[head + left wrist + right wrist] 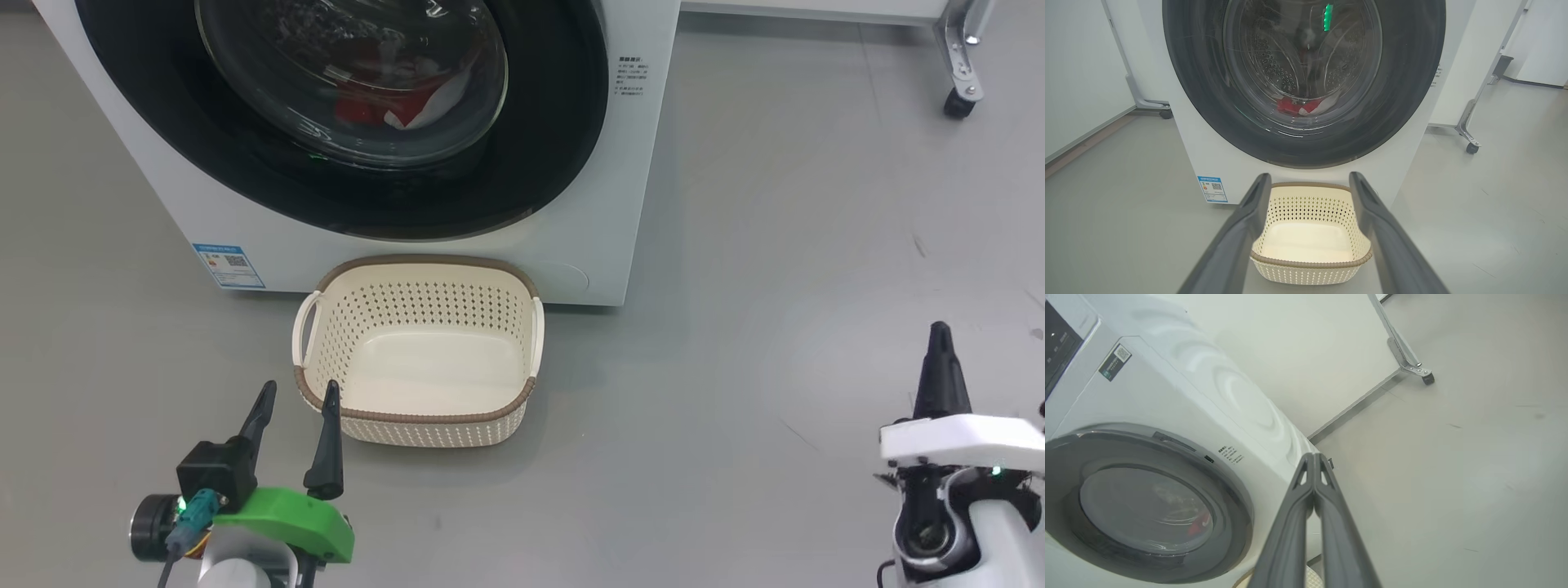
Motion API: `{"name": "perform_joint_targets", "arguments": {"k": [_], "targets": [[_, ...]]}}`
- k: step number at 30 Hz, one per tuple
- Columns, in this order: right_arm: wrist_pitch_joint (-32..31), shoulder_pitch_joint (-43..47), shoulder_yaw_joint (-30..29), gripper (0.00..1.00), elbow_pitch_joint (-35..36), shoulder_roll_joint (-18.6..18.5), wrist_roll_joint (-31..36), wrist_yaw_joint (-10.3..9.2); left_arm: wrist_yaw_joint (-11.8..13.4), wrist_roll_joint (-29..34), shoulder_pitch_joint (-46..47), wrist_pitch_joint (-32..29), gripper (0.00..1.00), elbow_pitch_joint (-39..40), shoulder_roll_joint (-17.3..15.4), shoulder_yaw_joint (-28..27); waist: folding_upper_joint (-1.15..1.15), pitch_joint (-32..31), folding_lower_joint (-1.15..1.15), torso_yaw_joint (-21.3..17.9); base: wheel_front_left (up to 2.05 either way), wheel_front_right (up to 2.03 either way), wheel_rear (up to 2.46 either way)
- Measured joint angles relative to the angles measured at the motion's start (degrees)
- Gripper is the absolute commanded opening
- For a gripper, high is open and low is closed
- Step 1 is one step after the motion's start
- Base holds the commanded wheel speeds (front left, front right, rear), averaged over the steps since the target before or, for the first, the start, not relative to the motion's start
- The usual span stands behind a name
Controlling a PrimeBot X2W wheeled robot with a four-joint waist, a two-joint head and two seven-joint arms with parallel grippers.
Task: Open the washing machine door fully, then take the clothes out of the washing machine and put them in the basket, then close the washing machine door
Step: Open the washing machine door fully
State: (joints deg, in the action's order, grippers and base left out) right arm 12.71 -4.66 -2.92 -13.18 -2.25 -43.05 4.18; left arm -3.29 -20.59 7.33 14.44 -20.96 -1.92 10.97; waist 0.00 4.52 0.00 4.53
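The washing machine door (351, 122), round and so without a long axis, sits shut flat against the washing machine (616, 180), facing the robot. The red clothes (384, 102) lie low behind its glass, and the basket (424, 265) stands on the floor just below. The right fingers (941, 376) are pressed together, well off to the side, and the left fingers (328, 441) are spread and empty. Closed tips could slip off that glossy rim, leaving the door half open.

The smooth grey floor (775, 286) carries the white washing machine (641, 163), the cream perforated basket (424, 429) standing just in front of it, and a castered metal leg (959, 90) well apart to the right.
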Motion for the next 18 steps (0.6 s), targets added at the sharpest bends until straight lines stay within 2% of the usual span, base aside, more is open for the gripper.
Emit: {"name": "perform_joint_targets", "arguments": {"k": [4,8,11,15,18], "targets": [[-3.0,-2.8,-2.0,0.0,0.7,-0.1,-15.1,0.78,0.0,0.0,0.9,0.0,1.0,0.5,0.0,0.4,0.0,1.2,0.0,0.6,0.0,0.0,0.0],[-7.1,-6.0,-2.5,0.0,1.2,-0.1,-23.4,0.81,0.0,-0.1,1.6,0.0,1.0,1.0,0.0,1.0,0.0,2.8,0.0,1.2,0.0,0.0,0.0],[-10.7,-8.7,-3.0,0.0,1.7,-0.1,-27.5,0.81,0.0,-0.1,2.2,0.0,1.0,1.2,0.0,1.3,0.0,4.2,0.0,1.8,0.0,0.0,0.0],[-15.0,-13.1,-4.0,0.0,2.9,-0.1,-29.8,0.63,0.0,-0.1,3.0,0.0,1.0,1.6,0.0,1.2,0.0,6.2,0.0,2.6,0.0,0.0,0.0],[-17.8,-16.8,-4.4,0.0,4.4,-0.3,-31.2,-0.63,0.0,-0.1,3.9,0.0,1.0,2.3,0.0,1.3,0.0,7.9,0.0,3.2,0.0,0.0,0.0]]}}
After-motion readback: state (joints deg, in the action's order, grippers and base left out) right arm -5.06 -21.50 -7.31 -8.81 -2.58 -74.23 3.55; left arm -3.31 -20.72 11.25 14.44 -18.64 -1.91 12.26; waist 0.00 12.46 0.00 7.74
